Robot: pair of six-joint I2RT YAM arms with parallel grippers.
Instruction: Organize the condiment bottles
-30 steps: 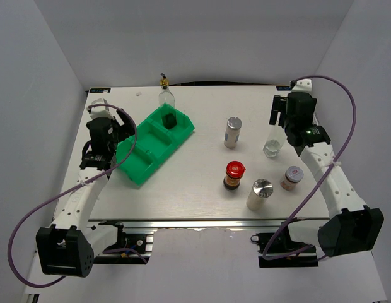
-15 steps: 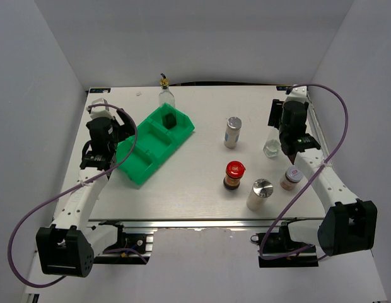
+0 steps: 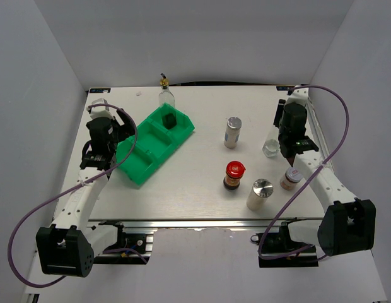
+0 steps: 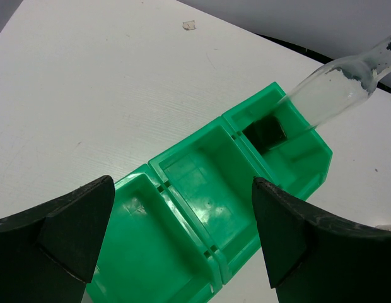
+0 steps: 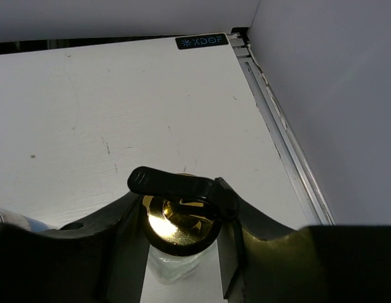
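At the right of the table, my right gripper [image 3: 279, 134] is shut on the gold pourer top [image 5: 176, 221] of a clear glass bottle [image 3: 270, 148], which stands upright. A second clear glass bottle [image 3: 166, 96] stands in the green tray's far compartment. A silver-capped shaker [image 3: 232, 132] is mid-table, and another shaker [image 3: 260, 194] stands near the front. The red-lidded dark jar [image 3: 233, 175] and the white-lidded small jar [image 3: 290, 178] flank it. My left gripper [image 4: 183, 237] hangs open above the tray's compartments [image 4: 202, 189], nothing between its fingers.
The tray's far compartment holds the second glass bottle, with dark liquid at its bottom. A metal rail [image 5: 280, 132] marks the table's right edge, with the enclosure wall [image 5: 334, 95] just beyond. The right arm's purple cable [image 3: 337, 110] loops over that edge.
My right gripper came down and forward over the right glass bottle and closed on its gold top. The left arm has not moved.
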